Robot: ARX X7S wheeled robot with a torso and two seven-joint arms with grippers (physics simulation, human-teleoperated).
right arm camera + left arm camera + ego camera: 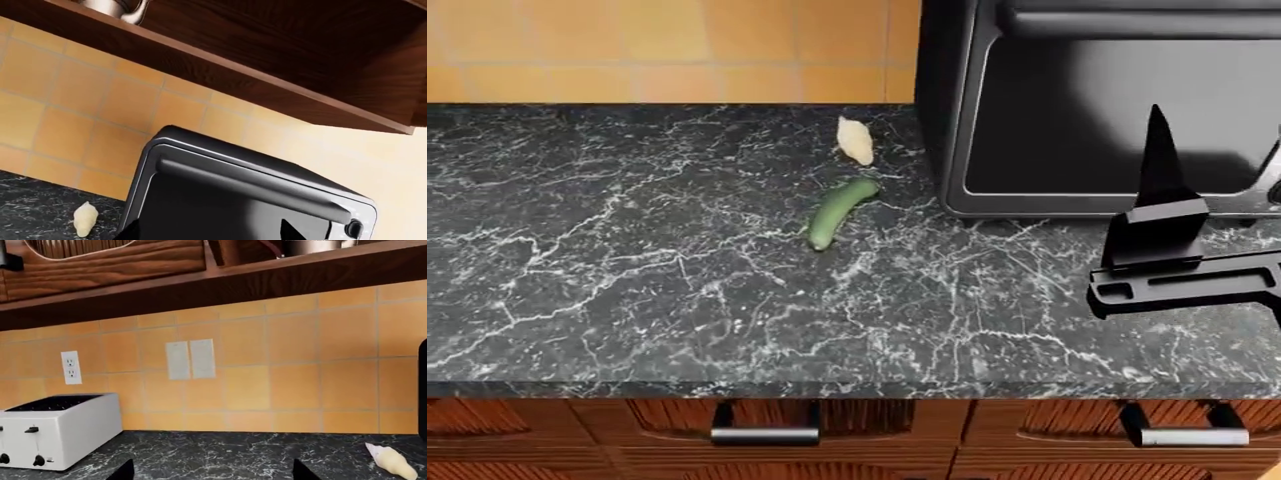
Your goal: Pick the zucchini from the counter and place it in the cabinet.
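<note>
The zucchini [838, 211], dark green and slightly curved, lies on the black marble counter [627, 260] just left of a black toaster oven. It shows in neither wrist view. My right gripper [1217, 175] hovers open and empty in front of the oven door, well right of the zucchini; in the right wrist view [212, 234] its fingertips are wide apart and face the oven. My left gripper [212, 475] is out of the head view; its fingertips are wide apart over the bare counter [220, 455], with nothing between them. The wooden wall cabinet [133, 265] hangs above the tiled wall.
A pale cream lump [854, 140] lies behind the zucchini. The black toaster oven [1094, 100] fills the back right. A white toaster [53, 432] stands by the wall under an outlet [71, 367]. A metal pot [113, 7] sits in the cabinet [280, 50]. Drawer handles [765, 435] line the counter front.
</note>
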